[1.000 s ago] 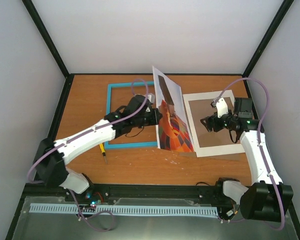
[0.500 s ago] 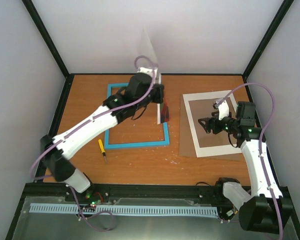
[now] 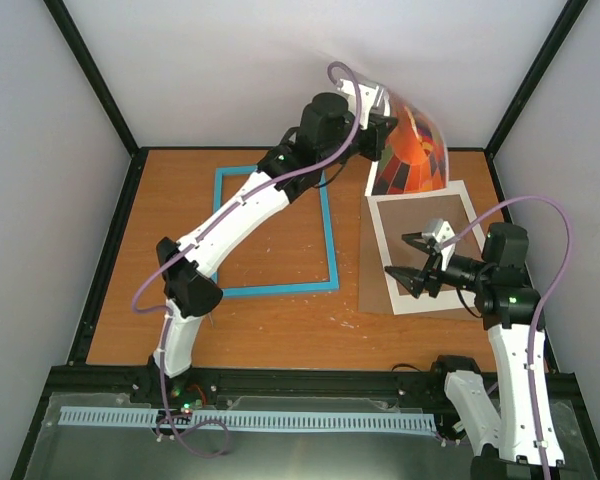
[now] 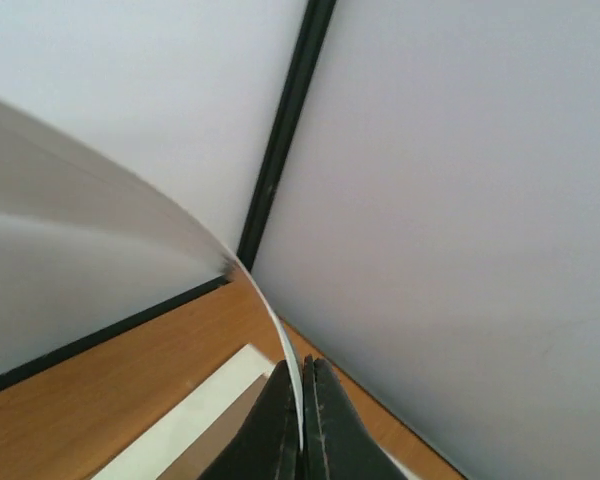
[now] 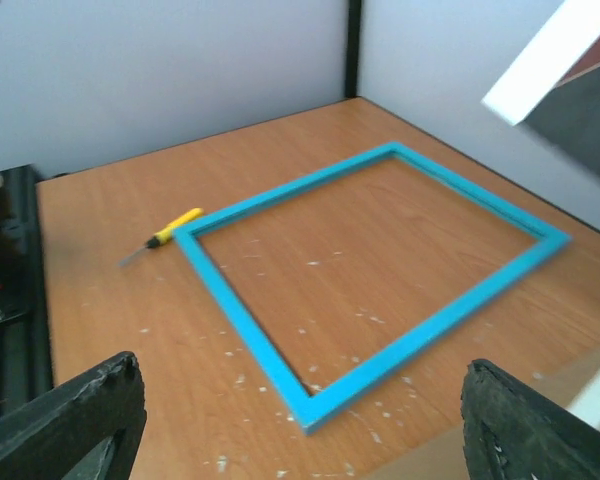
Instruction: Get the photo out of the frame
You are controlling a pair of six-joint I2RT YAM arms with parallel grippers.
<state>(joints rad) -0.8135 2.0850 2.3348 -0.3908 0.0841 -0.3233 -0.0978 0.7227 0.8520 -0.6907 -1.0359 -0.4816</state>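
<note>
The light-blue frame (image 3: 276, 228) lies flat on the table with nothing inside it; it also shows in the right wrist view (image 5: 380, 260). My left gripper (image 3: 380, 125) is raised high at the back and is shut on an edge of the photo (image 3: 412, 152), whose red, orange and yellow print curves down to the right. In the left wrist view the photo's thin white edge (image 4: 280, 335) runs into the gripper (image 4: 302, 420). My right gripper (image 3: 408, 265) is open and empty above the white mat (image 3: 458, 300) and brown board (image 3: 425, 240).
A yellow-handled screwdriver (image 5: 165, 235) lies left of the frame; in the top view my left arm hides it. White specks dot the wood table (image 3: 280, 330). Grey walls with black posts enclose the back and sides.
My left arm has swung up and right, carrying the photo from above the frame's right edge to the back right. My right gripper has drawn back toward me, its jaws still wide apart.
</note>
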